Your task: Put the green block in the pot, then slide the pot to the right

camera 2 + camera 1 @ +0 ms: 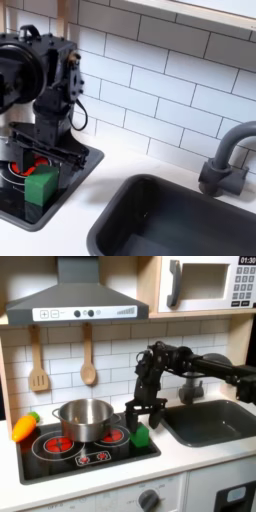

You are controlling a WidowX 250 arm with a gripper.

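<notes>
The green block (pixel 140 436) (pixel 42 185) lies on the front right corner of the black stove top (pixel 60 461), beside the right red burner. My gripper (pixel 144 419) (pixel 46 160) hangs open just above it, pointing down, its fingers spread to either side over the block without touching it. The shiny steel pot (pixel 85 418) stands on the stove to the first exterior view's left of the gripper, upright and with nothing visible inside.
An orange carrot (pixel 24 427) with a green top lies at the stove's left edge. To the right in both exterior views is the dark grey sink (pixel 215 421) (pixel 170 220) with its faucet (pixel 190 386) (pixel 225 160). Two wooden utensils (pixel 88 361) hang on the tiled wall.
</notes>
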